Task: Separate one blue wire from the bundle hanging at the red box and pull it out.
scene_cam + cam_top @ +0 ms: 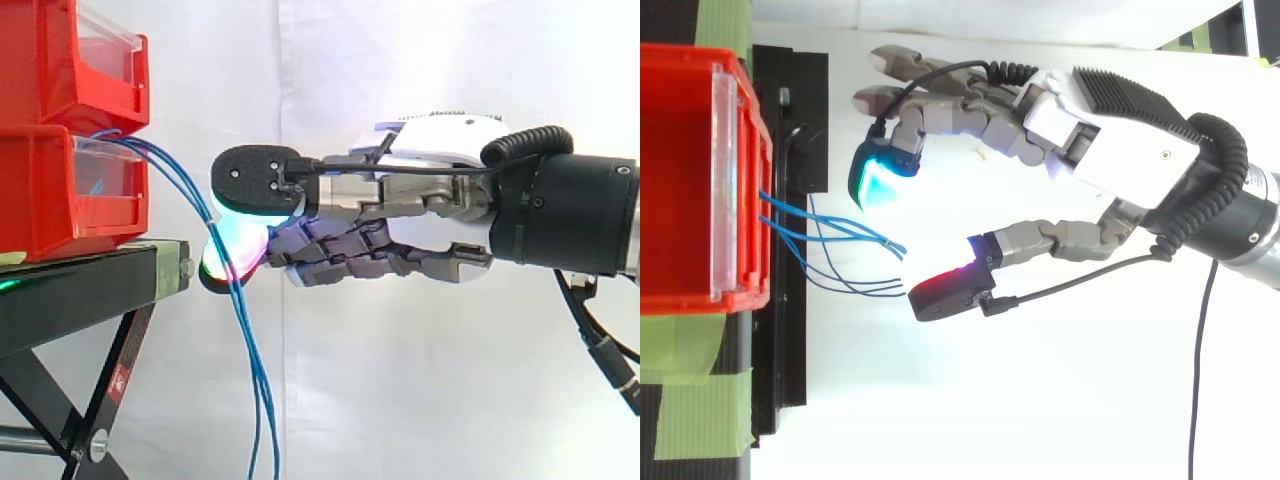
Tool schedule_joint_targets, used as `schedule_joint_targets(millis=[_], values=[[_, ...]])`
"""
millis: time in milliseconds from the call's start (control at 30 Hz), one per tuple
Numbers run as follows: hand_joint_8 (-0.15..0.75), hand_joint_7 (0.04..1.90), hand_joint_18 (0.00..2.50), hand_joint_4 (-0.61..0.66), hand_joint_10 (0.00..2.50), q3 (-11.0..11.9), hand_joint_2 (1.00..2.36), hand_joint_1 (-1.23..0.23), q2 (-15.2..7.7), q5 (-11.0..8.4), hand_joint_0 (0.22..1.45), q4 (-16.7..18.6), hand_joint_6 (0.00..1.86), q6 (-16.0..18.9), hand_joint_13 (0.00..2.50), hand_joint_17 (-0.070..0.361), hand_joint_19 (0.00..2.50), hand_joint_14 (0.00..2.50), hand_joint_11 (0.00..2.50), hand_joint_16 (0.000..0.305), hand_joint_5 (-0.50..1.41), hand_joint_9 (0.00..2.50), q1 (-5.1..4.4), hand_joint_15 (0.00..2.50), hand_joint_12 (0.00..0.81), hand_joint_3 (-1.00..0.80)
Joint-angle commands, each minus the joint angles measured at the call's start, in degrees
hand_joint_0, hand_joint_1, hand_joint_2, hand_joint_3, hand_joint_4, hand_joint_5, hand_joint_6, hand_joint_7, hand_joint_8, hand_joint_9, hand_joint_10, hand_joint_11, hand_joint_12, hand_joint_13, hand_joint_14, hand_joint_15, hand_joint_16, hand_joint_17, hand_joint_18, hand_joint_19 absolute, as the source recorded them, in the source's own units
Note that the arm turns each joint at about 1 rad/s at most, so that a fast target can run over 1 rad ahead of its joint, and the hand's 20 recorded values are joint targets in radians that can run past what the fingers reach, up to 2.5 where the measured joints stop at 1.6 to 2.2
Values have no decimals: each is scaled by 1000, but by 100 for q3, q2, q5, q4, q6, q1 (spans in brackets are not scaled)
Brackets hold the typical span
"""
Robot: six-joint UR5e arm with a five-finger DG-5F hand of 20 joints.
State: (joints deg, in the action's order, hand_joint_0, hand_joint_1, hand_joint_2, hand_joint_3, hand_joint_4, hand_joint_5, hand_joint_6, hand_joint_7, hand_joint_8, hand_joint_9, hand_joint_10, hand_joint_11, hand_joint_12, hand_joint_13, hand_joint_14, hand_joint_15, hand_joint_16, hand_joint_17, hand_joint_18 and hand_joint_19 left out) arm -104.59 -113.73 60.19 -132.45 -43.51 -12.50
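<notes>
Fingers spread open, the hand (1110, 150) brackets the blue wires (246, 340) hanging from the red box (50, 200); none is yet pinched or pulled.

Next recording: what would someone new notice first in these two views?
The hand reaches in from the right with straight fingers, its glowing pads at the edge of the black stand. There a bundle of blue wires spills from the lower red bin on the left and hangs down past the stand. From above, the wires lie between a cyan pad and a red pad, not pinched.
</notes>
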Motion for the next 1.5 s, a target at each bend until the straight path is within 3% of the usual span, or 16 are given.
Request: schedule_joint_targets(millis=[0,167,233,433,900,1400,1467], values=[[291,1286,39,272,4,0,1000,-611,0,54,568,26,500,-123,158,116,264,6,155,51,-153,352,2,135,349,-500],[290,1314,50,267,4,0,1000,-628,-167,107,575,79,500,-149,167,115,267,5,161,51,-152,352,11,146,348,-500],[290,1315,51,270,4,0,1000,-627,-167,124,575,316,502,-123,169,115,266,5,161,51,-152,351,11,147,348,-500],[291,1302,54,271,4,0,1000,-619,-167,221,573,579,511,-123,177,115,276,5,161,51,-154,351,11,148,349,-500],[289,1276,69,268,4,0,1000,-637,-176,204,584,536,531,-167,190,113,281,5,161,50,-159,352,2,158,348,-500],[297,1319,119,273,4,0,1000,-659,-202,221,592,492,523,-211,229,114,260,5,133,51,-152,382,63,142,352,-500],[291,1248,83,268,4,0,1000,-644,-202,221,595,465,560,-211,205,113,285,5,163,50,-164,357,55,165,347,-500]])
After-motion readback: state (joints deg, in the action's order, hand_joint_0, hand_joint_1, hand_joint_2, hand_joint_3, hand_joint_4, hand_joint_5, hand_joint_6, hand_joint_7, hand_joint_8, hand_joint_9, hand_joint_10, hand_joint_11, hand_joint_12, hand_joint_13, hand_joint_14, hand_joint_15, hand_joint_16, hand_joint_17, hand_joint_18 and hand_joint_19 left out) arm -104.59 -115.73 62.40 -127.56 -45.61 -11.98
